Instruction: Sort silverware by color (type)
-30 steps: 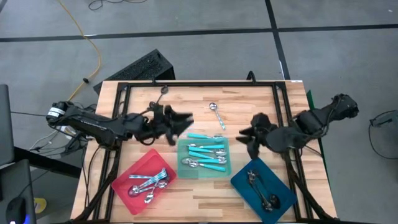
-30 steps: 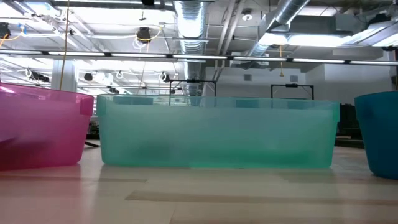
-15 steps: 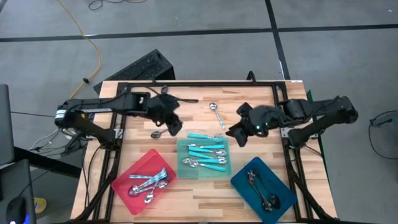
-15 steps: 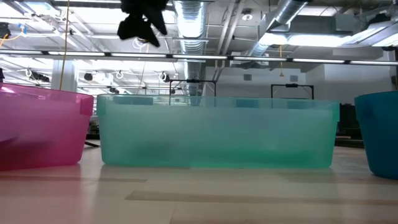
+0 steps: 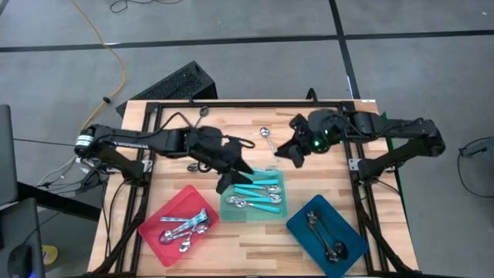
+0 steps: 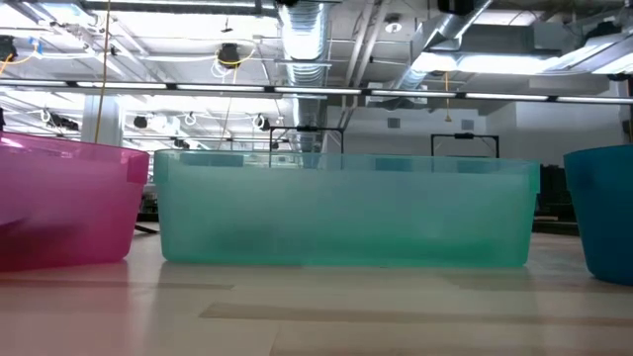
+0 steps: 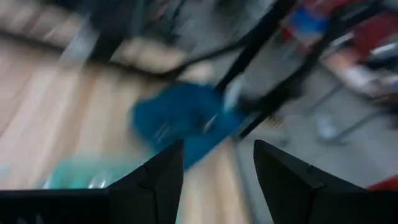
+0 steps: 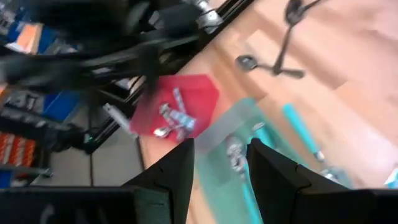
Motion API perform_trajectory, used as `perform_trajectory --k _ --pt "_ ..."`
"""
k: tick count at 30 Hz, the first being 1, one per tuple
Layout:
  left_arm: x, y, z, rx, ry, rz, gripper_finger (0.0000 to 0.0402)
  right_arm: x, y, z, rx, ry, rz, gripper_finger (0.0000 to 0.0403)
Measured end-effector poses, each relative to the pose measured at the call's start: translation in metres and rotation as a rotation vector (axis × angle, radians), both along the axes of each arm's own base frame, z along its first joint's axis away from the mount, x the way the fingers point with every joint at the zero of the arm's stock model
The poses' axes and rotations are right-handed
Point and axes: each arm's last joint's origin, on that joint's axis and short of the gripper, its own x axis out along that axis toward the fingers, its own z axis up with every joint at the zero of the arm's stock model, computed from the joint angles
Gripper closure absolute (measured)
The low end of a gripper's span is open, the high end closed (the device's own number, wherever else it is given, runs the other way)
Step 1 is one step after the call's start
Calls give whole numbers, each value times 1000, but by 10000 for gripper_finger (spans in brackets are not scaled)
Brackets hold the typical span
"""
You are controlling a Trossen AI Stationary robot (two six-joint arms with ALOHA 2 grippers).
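Your work surface is a light wooden table point(image 5: 324, 193) with a black frame, set on a grey floor; a black speckled box lies on the floor beyond it. Three trays sit along the near edge: a red tray point(image 5: 158, 216) holding spoons with blue-and-white handles point(image 5: 185, 229), a teal tray point(image 5: 228, 184) holding turquoise-handled spoons point(image 5: 258, 201), and a blue tray point(image 5: 301, 228) holding dark spoons point(image 5: 324, 239).

Compare with half a second ago. The left gripper point(image 5: 235, 174) has moved from the table's far left toward you and now hangs over the teal tray's left far corner. Its fingers point(image 7: 155, 180) stand spread with nothing between them. The right gripper point(image 5: 287, 152) has shifted farther from you and now sits above bare wood just beyond the teal tray, fingers point(image 8: 177, 171) likewise parted and empty.

Note the loose items. One silver spoon point(image 5: 267, 139) lies on the table between the two grippers. A dark spoon point(image 5: 195, 165) lies partly under the left arm, and another point(image 5: 202, 113) near the far rail. A black cable loops beside the left wrist.

The low view shows only the three tray walls in front of the room behind.
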Motion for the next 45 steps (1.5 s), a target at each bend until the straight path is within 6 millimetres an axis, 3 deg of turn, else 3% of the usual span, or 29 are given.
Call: perform_trajectory --k 5,10,14,17,19,24,30,35,38,42,45 --pt "-1 -4 35 0 -327 -21 226 1 -19 -4 -127 40 -122 234" --pt "-18 7 67 155 -531 319 226 22 -35 -25 -254 151 -290 234" --pt "-38 20 75 315 -468 728 226 47 -50 -49 -315 232 -337 234" --pt "-51 32 70 430 -309 1057 226 70 -62 -76 -331 314 -340 234" --pt "-57 39 63 507 -198 1166 226 84 -69 -92 -322 331 -327 234" --pt "-65 61 40 489 16 1088 226 105 -81 -111 -307 394 -265 234" --pt "-73 97 7 277 321 883 226 110 -98 -105 -325 570 -215 234" --pt "-83 107 1 233 414 750 226 105 -111 -103 -289 689 -225 234" --pt "-90 115 -3 182 469 640 226 94 -121 -109 -160 746 -218 234" --pt "-95 130 -10 124 509 557 226 88 -135 -116 -41 750 -228 234" --pt "-100 142 -13 111 502 544 226 87 -137 -115 -55 754 -264 234"
